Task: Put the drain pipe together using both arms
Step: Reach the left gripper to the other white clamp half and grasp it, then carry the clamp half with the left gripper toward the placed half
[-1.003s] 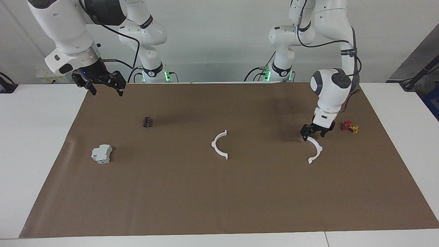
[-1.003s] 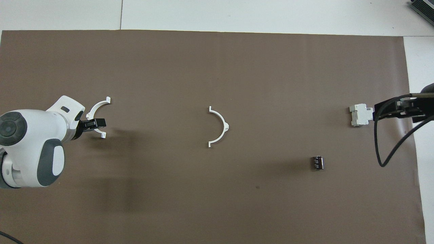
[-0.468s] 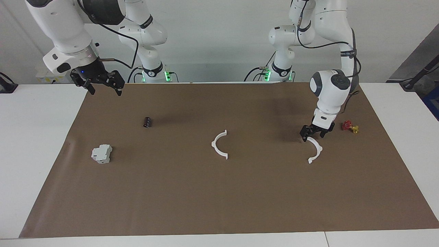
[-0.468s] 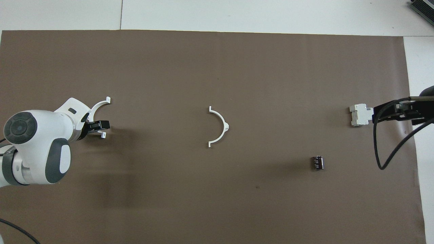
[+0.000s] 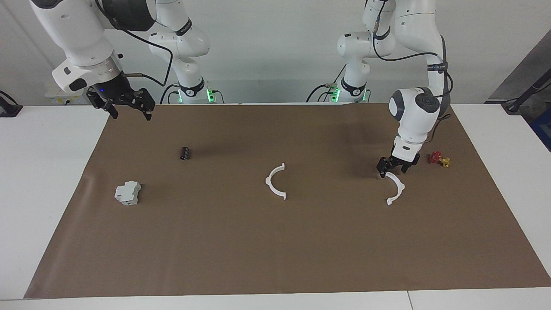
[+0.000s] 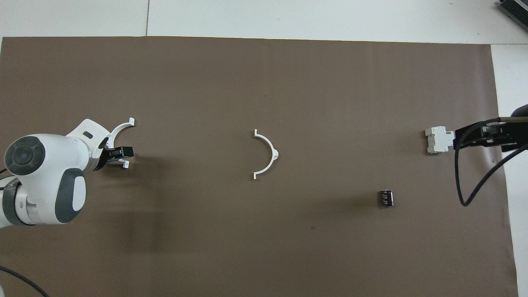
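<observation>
- The worktop (image 5: 43, 181) carries a big brown mat (image 5: 275, 258), and everything for the job lies on it.
- The right arm waits. Its right hand (image 5: 128, 113) hangs released, fingers apart and holding nothing, over the mat's side edge, at the right arm's end.
- The left hand (image 5: 393, 172) is low at the left arm's end of the mat. Its fingers are spread and stand either side of one tip of the outer half-ring (image 5: 399, 189). From where I stand they look apart rather than clamped, so I'd call it not yet gripped. Whether a finger already brushes the plastic I cannot tell.
- The drain pipe is in two pieces, well apart. The outer half-ring lies flat under the left hand, and the middle half-ring (image 5: 273, 183) lies flat near the mat's centre, with nothing touching it.
- Both are thin white plastic arcs, so I'd judge them very light and a bit springy.
- They would likely skate on the mat if nudged, and the small tabs look easy to snap.
- I'd pinch across the band's thickness, close to a tab but not on it, so the ends stay free to mate.
- A grey-white box (image 5: 127, 192) and a black cylinder (image 5: 185, 153) sit toward the right arm's end, and a small red-and-yellow piece (image 5: 439, 159) lies just beside the left hand.
</observation>
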### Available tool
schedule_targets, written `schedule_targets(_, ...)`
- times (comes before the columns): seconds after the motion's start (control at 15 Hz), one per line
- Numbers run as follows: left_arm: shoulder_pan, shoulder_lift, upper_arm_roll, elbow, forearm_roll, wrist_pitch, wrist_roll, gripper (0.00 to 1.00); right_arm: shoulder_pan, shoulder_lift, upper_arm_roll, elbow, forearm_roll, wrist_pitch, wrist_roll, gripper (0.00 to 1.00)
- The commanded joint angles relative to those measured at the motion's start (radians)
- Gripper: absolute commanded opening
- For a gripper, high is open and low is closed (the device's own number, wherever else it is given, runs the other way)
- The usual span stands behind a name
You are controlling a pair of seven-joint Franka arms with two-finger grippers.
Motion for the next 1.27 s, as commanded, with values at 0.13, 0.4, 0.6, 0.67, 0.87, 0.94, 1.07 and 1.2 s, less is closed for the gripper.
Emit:
schedule_targets(0.13,0.006,0.0,-0.003,-0.095,-0.011,0.186,-0.053,0.58,-0.008,-0.014,0.003,-0.005,0.007,0.017,-0.001,1.0)
schedule_targets(0.4,-0.006,0.0,0.0,-0.083,-0.011,0.148,-0.044,0.0,-0.005,-0.005,0.005,0.001,0.007,0.012,-0.001,1.0)
schedule_targets(0.6,-0.029,0.001,-0.003,0.008,-0.009,-0.005,-0.056,0.0,-0.003,-0.01,0.005,-0.004,0.01,0.015,0.011,1.0)
schedule_targets(0.67,-0.052,0.001,-0.003,0.054,-0.011,-0.08,-0.059,0.0,-0.005,-0.011,0.003,-0.002,0.01,0.015,0.005,1.0)
schedule_targets(0.87,-0.149,-0.005,-0.003,0.125,-0.009,-0.176,-0.216,0.0,-0.006,-0.013,0.005,-0.004,0.01,0.014,0.002,1.0)
schedule_targets(0.94,-0.205,-0.005,-0.003,0.129,-0.009,-0.171,-0.346,0.0,-0.006,-0.013,0.005,-0.004,0.01,0.015,0.002,1.0)
schedule_targets(1.07,-0.301,0.001,-0.003,0.165,0.002,-0.176,-0.615,0.0,-0.006,-0.013,0.005,-0.004,0.01,0.015,0.002,1.0)
schedule_targets(1.2,-0.374,0.001,-0.003,0.173,0.002,-0.167,-0.737,0.0,-0.006,-0.013,0.005,-0.004,0.011,0.015,0.002,1.0)
